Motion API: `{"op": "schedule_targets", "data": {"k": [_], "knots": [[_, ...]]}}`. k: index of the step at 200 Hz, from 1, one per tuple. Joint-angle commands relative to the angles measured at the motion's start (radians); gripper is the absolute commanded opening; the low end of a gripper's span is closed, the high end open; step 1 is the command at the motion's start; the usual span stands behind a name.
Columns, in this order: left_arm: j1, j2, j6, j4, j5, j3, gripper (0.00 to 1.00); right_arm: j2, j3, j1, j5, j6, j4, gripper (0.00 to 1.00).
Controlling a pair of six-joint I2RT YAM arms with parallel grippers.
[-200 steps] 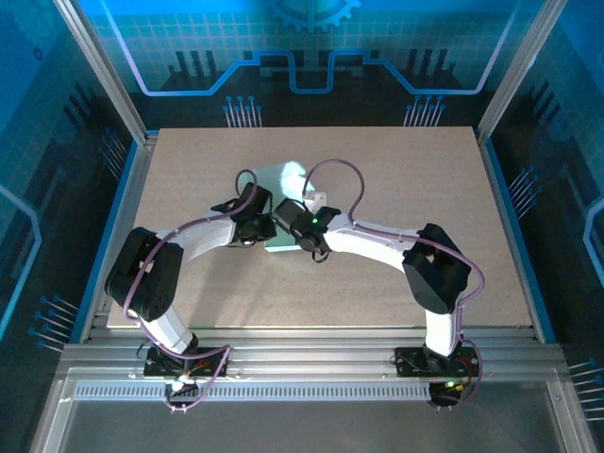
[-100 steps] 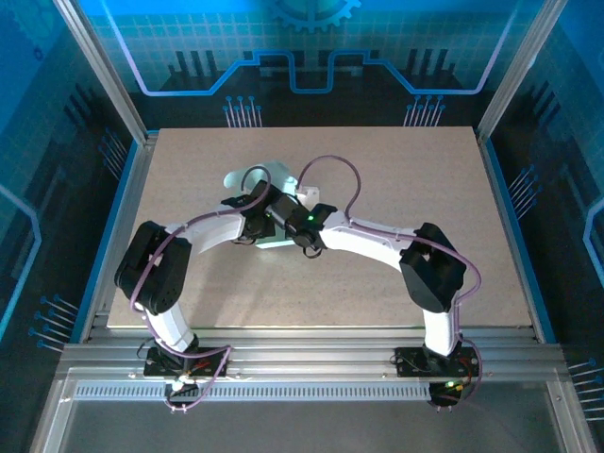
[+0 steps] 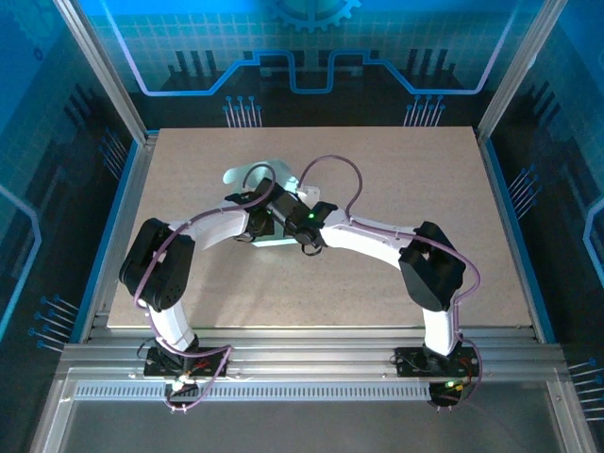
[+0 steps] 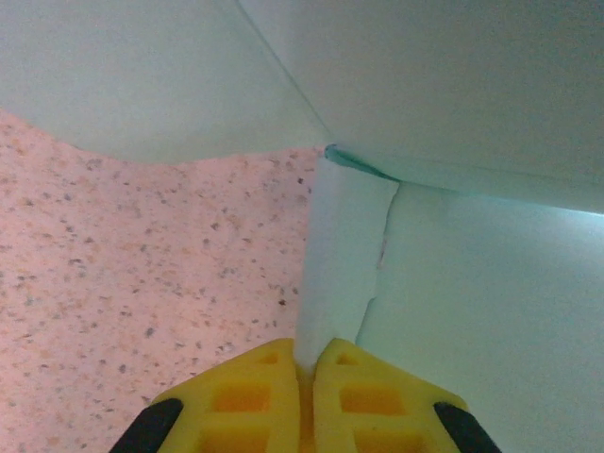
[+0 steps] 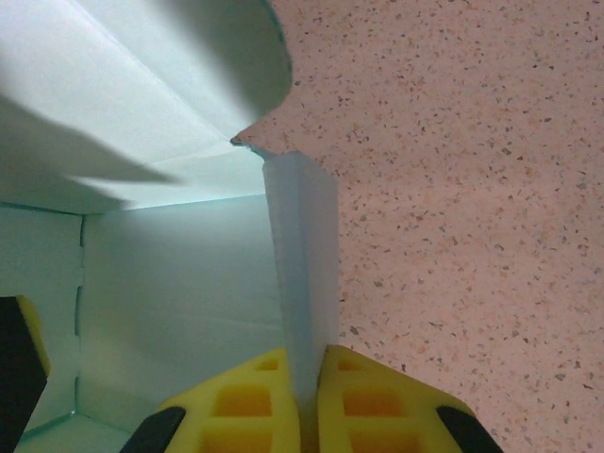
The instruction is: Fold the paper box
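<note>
The paper box (image 3: 243, 176), pale mint thin card, lay partly folded just left of centre in the top view, on the table (image 3: 425, 189). A rounded flap (image 5: 142, 66) reached the upper left of the right wrist view, and a narrow side wall (image 5: 304, 264) stood upright from the flat base.

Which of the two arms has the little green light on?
The right arm: a green light glows on its wrist, beside the box. The left arm shows none.
</note>
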Motion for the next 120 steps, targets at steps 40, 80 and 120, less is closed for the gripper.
{"op": "schedule_targets", "data": {"k": [40, 80, 120], "knots": [[0.088, -0.101, -0.081, 0.224, 0.339, -0.157, 0.0, -0.057, -0.058, -0.01, -0.124, 0.053, 0.139, 0.0], [0.099, -0.1, -0.017, 0.17, 0.304, -0.149, 0.0, -0.062, -0.116, -0.022, -0.17, 0.059, 0.155, 0.04], [0.099, -0.095, 0.07, 0.076, 0.183, -0.125, 0.0, -0.097, -0.189, -0.033, -0.195, 0.016, 0.208, 0.42]]}}
